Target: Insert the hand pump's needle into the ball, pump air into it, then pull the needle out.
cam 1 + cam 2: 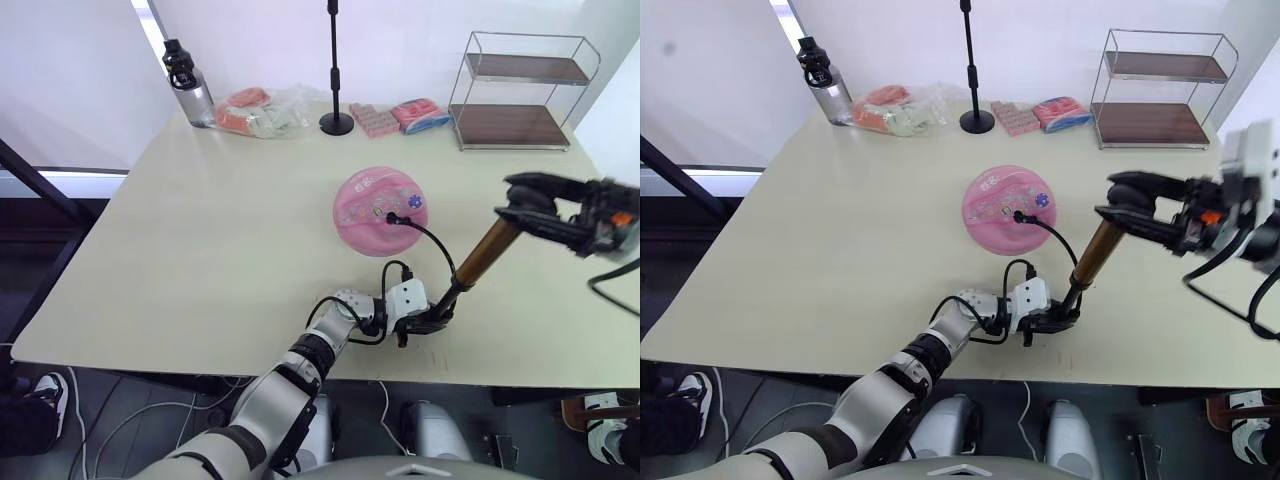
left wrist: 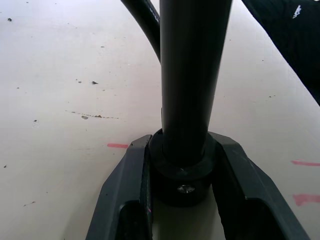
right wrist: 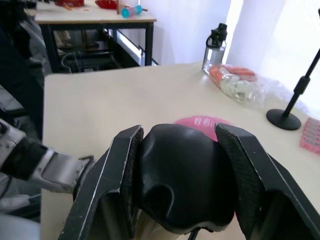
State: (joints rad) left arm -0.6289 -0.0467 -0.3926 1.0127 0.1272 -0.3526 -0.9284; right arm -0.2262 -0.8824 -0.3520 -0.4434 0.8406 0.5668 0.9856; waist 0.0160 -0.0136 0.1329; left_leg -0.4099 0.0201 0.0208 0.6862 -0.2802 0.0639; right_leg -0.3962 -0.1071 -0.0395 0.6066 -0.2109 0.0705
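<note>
Beige table [image 1: 200, 250], white walls behind; wire shelf [image 1: 522, 90] upper right, bottle [image 1: 188, 82] upper left. Ball [image 1: 380, 210] sits centre. Left gripper [image 1: 420, 322] clamps the pump [image 1: 475, 262] base; right gripper [image 1: 522, 207] clasps its handle [image 3: 182, 182].

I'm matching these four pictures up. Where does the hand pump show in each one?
Left eye view: the hand pump leans at lower right, base in the left hand, handle in the right hand.
Right eye view: lower right of centre.
Left wrist view: its dark barrel rises through the middle.
Right wrist view: its black handle sits at bottom centre.
Shared landmark: the ball, behind the handle in the right wrist view.
</note>
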